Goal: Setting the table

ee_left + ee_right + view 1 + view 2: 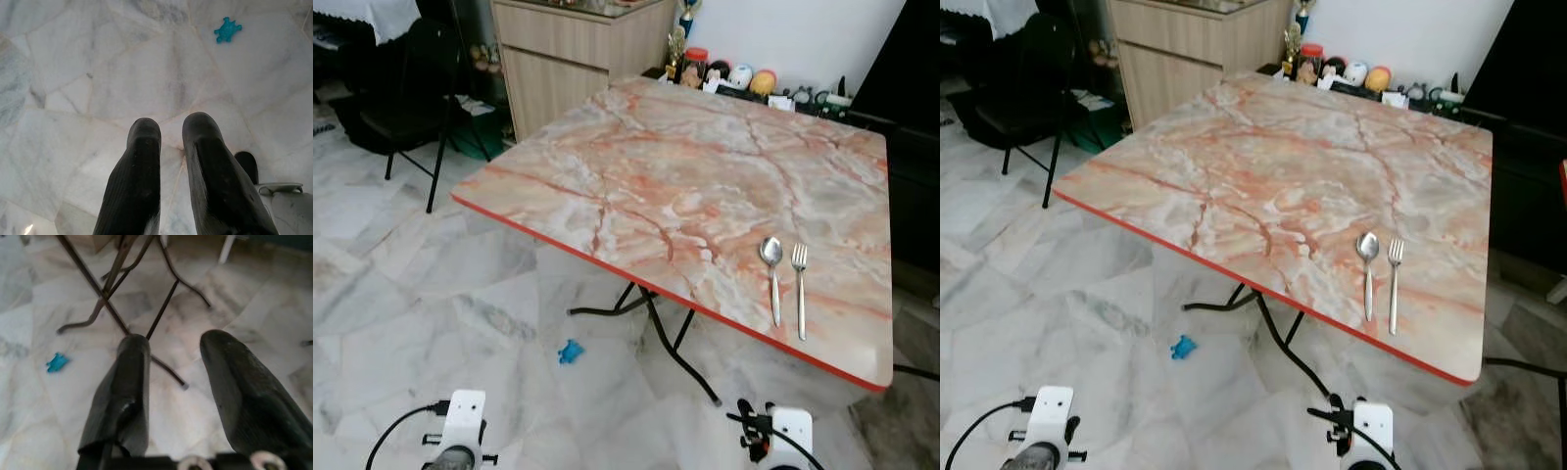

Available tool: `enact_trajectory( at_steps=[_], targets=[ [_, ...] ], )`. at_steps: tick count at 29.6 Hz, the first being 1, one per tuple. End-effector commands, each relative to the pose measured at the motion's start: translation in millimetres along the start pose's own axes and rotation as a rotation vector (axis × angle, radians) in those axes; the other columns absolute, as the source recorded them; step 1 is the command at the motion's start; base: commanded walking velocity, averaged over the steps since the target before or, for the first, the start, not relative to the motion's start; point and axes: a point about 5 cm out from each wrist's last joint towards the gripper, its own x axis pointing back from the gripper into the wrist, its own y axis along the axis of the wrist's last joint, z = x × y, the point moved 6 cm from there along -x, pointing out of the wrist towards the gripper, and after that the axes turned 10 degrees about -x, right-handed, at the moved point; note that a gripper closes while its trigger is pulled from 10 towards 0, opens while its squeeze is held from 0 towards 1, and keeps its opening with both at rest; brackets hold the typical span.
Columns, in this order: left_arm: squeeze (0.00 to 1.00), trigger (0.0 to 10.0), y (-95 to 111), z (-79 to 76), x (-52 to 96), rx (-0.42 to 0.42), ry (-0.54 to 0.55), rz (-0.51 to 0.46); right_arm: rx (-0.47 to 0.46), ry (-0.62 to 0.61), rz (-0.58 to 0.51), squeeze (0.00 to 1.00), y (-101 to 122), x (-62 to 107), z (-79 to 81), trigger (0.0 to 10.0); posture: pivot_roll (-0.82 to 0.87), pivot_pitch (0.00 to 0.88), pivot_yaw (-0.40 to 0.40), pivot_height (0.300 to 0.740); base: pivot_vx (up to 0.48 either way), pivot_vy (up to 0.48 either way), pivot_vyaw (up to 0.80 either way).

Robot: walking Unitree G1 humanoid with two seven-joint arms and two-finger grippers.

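A square table [636, 166] with a pink marble-pattern top and a red edge stands ahead of me. A metal spoon [771, 274] and a metal fork [800, 286] lie side by side near its front right corner, handles toward me. Both arms hang low in front of the table, the left arm [462, 421] and the right arm [785, 431] over the floor. My left gripper [171, 129] points down at the white floor tiles, its fingers a narrow gap apart and holding nothing. My right gripper [173, 345] is open and empty, aimed at the floor by the black table legs [112, 293].
A small blue toy [571, 352] lies on the floor under the table's near edge. A wooden cabinet [578, 49] and a black chair [411, 98] stand at the back left. Jars and ornaments [734, 76] line the far side. Dark furniture [913, 166] flanks the right.
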Motion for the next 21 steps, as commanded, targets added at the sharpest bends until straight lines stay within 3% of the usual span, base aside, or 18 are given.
enact_trajectory(
  at_steps=[1,5,11,13,18,20,21],
  targets=[
    [0.00,10.0,-5,-2.5,1.0,-0.010,-0.004,0.013,0.001,0.002,-0.034,0.00,7,1.5,-0.7,10.0,0.14,0.000,-0.083,0.740,0.000,0.000,0.00],
    [0.00,10.0,-5,-3.0,1.2,-0.012,-0.005,0.013,0.005,-0.005,-0.091,0.00,19,6.2,-1.8,10.0,0.14,0.000,-0.084,0.740,0.000,0.000,0.00],
    [0.00,10.0,-3,-6.2,1.1,-0.020,-0.014,-0.001,0.017,0.003,-0.276,0.00,82,5.0,4.8,10.0,0.14,0.000,-0.082,0.740,0.000,0.000,0.00],
    [0.00,10.0,-3,-6.7,1.2,-0.019,-0.014,-0.001,0.019,0.002,-0.301,0.00,91,2.8,4.9,10.0,0.14,0.000,-0.082,0.740,0.000,0.000,0.00],
    [0.00,10.0,-3,-9.5,1.6,-0.019,-0.022,-0.003,0.021,-0.001,-0.370,0.00,121,-6.5,7.6,10.0,0.14,0.000,-0.081,0.740,0.000,0.000,0.00],
    [0.00,10.0,0,-12.2,1.4,-0.010,-0.030,-0.013,0.027,-0.024,-0.360,0.00,133,-21.8,8.7,10.0,0.13,0.000,-0.071,0.740,0.000,0.000,0.00],
    [0.00,10.0,0,-12.2,1.4,-0.010,-0.030,-0.013,0.027,-0.024,-0.360,0.00,133,-21.8,8.7,10.0,0.13,0.000,-0.071,0.740,0.000,0.000,0.00]
  ],
)
